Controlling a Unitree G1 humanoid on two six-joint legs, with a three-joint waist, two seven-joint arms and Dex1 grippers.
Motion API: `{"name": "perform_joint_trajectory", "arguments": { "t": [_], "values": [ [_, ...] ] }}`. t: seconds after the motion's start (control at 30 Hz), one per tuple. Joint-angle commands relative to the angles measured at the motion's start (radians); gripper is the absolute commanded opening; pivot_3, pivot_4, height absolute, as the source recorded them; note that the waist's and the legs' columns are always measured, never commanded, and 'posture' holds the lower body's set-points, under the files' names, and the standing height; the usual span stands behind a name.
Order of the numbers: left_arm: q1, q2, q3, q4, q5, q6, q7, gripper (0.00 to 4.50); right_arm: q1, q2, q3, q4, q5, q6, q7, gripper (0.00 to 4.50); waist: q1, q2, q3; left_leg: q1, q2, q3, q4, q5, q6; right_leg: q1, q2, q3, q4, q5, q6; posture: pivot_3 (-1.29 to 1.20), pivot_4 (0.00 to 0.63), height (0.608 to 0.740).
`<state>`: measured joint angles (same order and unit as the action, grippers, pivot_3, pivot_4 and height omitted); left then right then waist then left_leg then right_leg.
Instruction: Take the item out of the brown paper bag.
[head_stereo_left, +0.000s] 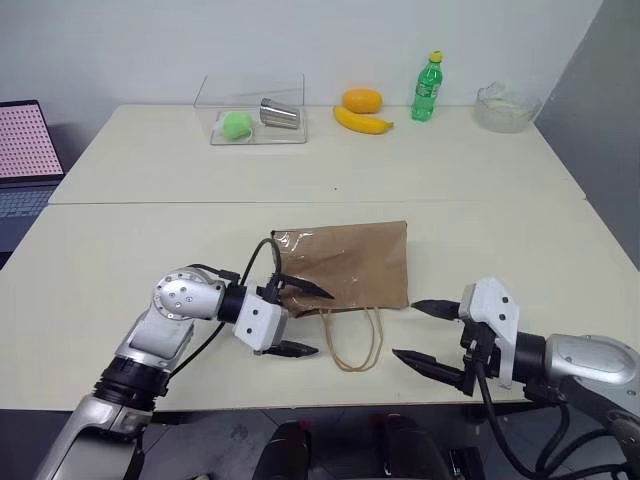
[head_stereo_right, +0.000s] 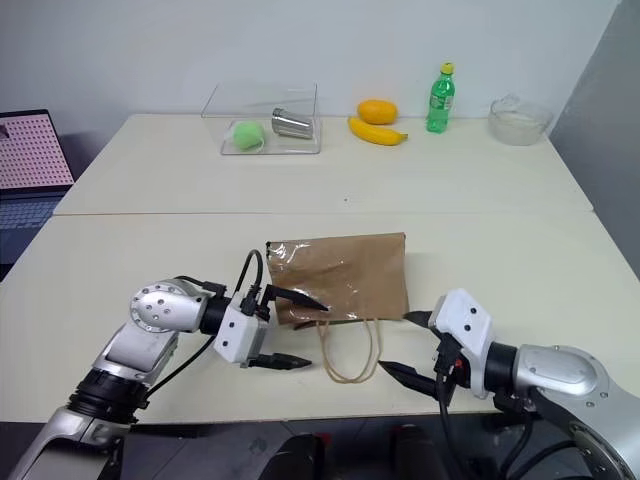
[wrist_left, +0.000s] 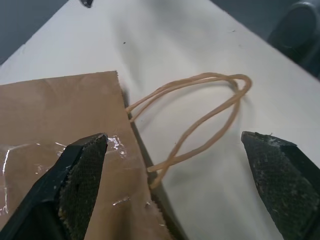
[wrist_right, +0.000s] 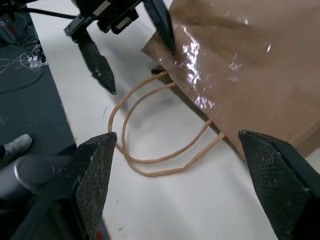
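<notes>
Brown paper bag (head_stereo_left: 350, 265) flat, seemingly unheld

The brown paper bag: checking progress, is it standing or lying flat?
Lying flat: the creased brown paper bag rests on the table, handles sprawled.

I see a creased brown paper bag (head_stereo_left: 350, 265) with tan looped handles (head_stereo_left: 355, 345) on the cream desk (head_stereo_left: 500, 200), black-fingered left tool (head_stereo_left: 297, 320), behind the bag a green ball (head_stereo_left: 237, 125), yellow banana (head_stereo_left: 362, 121), orange fruit (head_stereo_left: 362, 100), green bottle (head_stereo_left: 427, 90)
</notes>
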<state>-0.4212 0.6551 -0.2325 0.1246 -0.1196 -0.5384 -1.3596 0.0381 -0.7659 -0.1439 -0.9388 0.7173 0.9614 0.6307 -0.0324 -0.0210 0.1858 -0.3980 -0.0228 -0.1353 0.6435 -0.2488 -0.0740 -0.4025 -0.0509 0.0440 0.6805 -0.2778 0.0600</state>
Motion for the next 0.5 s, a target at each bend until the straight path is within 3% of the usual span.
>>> {"name": "perform_joint_trajectory", "arguments": {
  "t": [0.03,0.5],
  "values": [
    [-0.036,-0.030,-0.021,0.042,0.026,-0.056,0.039,4.50,0.024,-0.044,-0.029,-0.108,0.083,-0.052,-0.061,4.07,-0.001,0.000,0.000,0.000,0.000,0.000,0.000,0.000,0.000,0.000,0.000,0.000,0.000,0.000,0.000,0.00,0.150,0.740],
    [-0.065,-0.095,-0.087,0.092,0.021,-0.093,0.052,4.50,0.164,-0.263,-0.028,-0.108,0.283,-0.235,-0.256,4.07,0.000,0.000,0.000,0.001,0.000,-0.001,0.001,0.000,0.000,0.002,0.000,0.000,0.000,0.000,0.000,0.00,0.150,0.740]
  ]
}}
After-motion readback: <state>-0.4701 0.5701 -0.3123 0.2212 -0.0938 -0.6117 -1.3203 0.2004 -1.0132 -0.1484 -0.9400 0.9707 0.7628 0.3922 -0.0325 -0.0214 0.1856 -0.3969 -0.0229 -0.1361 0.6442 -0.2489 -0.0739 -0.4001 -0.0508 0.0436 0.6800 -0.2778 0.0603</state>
